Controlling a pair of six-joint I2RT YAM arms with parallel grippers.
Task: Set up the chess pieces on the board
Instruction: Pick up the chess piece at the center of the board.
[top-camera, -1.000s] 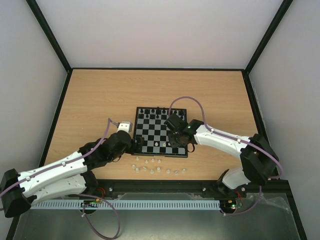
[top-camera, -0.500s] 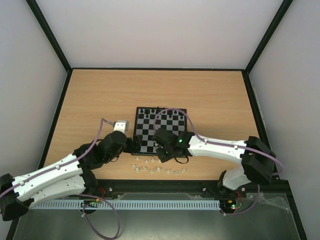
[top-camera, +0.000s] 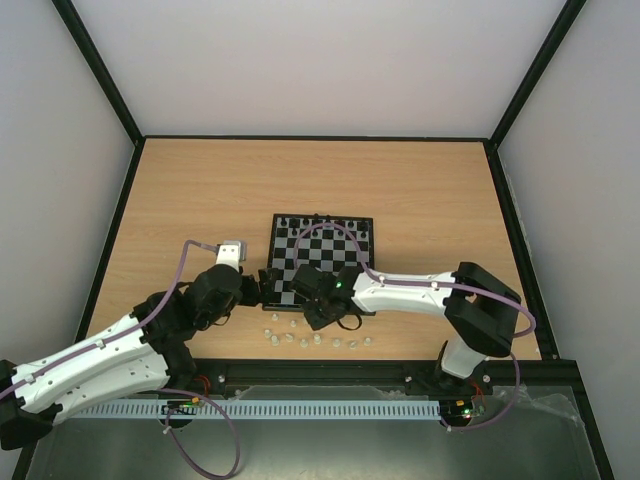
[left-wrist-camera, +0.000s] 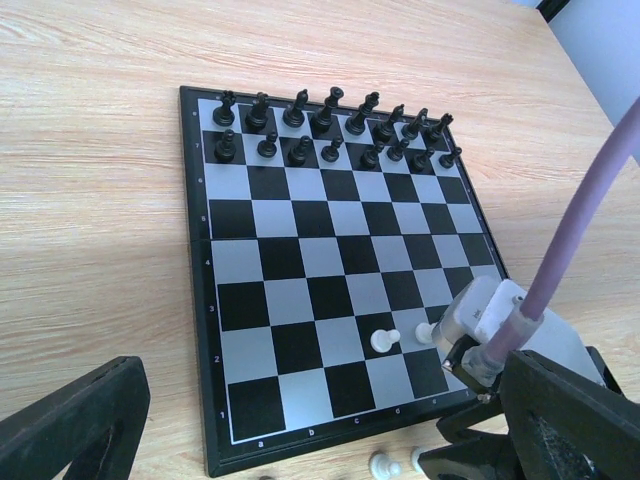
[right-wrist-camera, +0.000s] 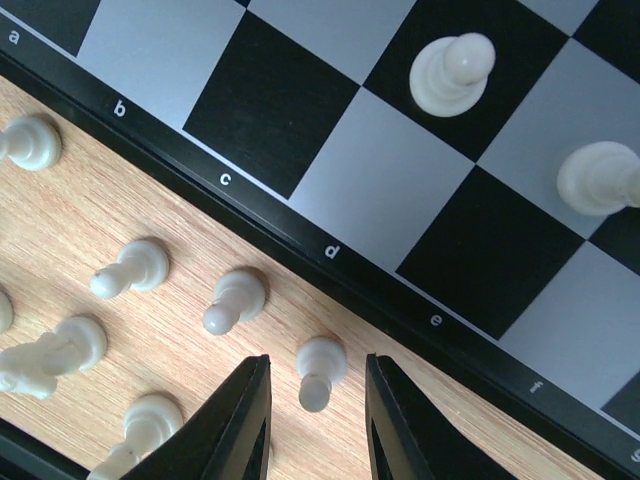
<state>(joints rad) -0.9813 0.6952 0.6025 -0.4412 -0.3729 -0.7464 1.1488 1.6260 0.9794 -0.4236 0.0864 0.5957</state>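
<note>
The board lies mid-table with black chessmen along its far rows. Two white pawns stand on its near rows and also show in the right wrist view. Several white chess pieces lie loose on the wood in front of the board. My right gripper is open, low over the table just off the board's near rim, with one white pawn standing between its fingers, untouched. My left gripper is open wide and empty at the board's near left corner.
More loose white pieces stand left of my right gripper's fingers. The right arm's wrist and its purple cable hang over the board's near right part. Black-framed walls enclose the table.
My right arm has swung from over the board's near right squares down and left to the loose pieces in front of it. My left arm has drawn slightly left.
</note>
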